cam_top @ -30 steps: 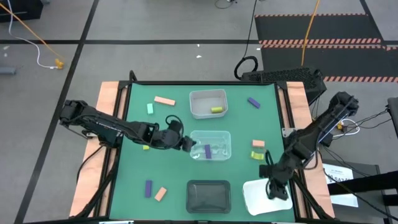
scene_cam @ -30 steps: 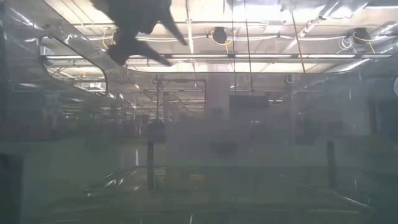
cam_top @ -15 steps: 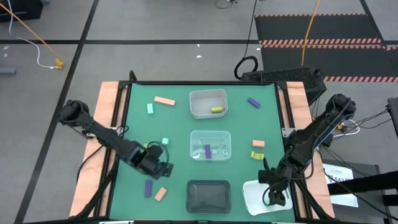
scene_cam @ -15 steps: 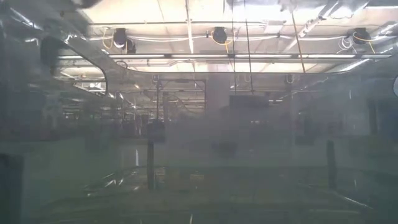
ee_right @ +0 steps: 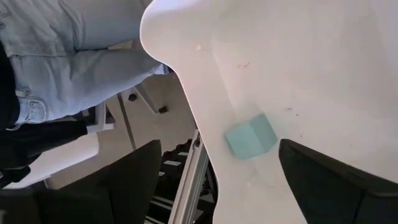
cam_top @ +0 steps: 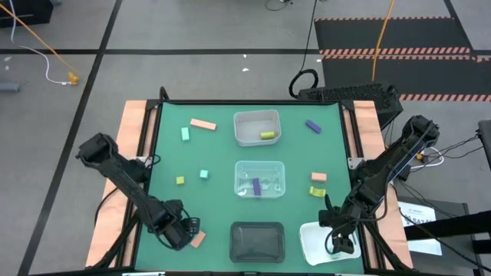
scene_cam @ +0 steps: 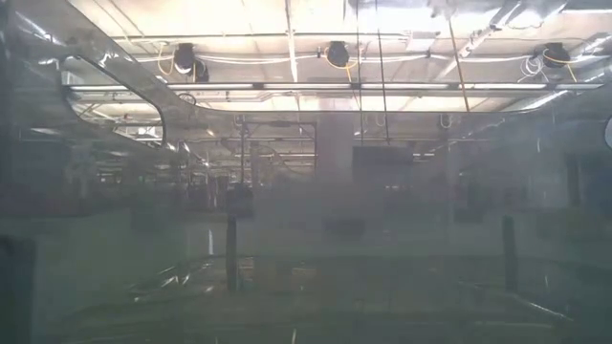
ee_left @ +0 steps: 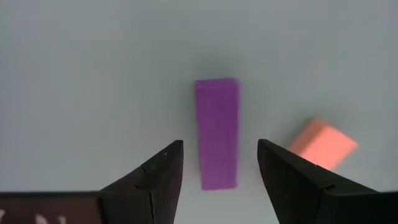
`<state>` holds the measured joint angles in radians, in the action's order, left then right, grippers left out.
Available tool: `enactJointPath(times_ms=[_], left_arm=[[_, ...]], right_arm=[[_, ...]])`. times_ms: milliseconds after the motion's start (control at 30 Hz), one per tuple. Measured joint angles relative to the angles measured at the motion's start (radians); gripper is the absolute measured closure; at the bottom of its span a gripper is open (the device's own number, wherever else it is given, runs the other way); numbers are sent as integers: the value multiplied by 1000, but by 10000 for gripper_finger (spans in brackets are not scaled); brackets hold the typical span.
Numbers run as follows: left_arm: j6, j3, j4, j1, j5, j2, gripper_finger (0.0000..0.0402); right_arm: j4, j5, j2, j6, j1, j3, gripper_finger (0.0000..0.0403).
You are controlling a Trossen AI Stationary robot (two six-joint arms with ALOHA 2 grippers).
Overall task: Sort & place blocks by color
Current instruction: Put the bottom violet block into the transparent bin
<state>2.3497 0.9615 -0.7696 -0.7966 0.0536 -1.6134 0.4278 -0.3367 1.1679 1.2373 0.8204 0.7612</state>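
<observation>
Twelve blocks (cam_top: 203, 123), four trays (cam_top: 256, 127)

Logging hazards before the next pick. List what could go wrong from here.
1. The left pincer hangs open around the purple block, with the salmon block close beside one finger; descending could nudge it.
2. The right pincer is open over the white tray, which sits at the table's corner; the mint block lies near its rim, so a bump might knock it out.

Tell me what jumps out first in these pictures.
The left gripper hangs open at the table's near left corner, its fingers either side of a purple block, with a salmon block just beside. The right gripper is open over the white tray at the near right, where a mint block lies.
</observation>
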Motion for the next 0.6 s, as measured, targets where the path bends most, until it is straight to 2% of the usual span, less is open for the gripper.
enactJointPath(times_ms=[300,367,500,600], left_arm=[[16,2,67,5,8,-107,202],[12,6,67,5,12,-113,224],[-4,6,59,4,15,-110,300],[-23,7,62,3,-17,-96,300]], right_arm=[[0,31,0,9,0,0,90],[1,48,0,23,0,0,90],[-4,47,0,26,0,0,95],[-17,38,0,26,0,0,116]])
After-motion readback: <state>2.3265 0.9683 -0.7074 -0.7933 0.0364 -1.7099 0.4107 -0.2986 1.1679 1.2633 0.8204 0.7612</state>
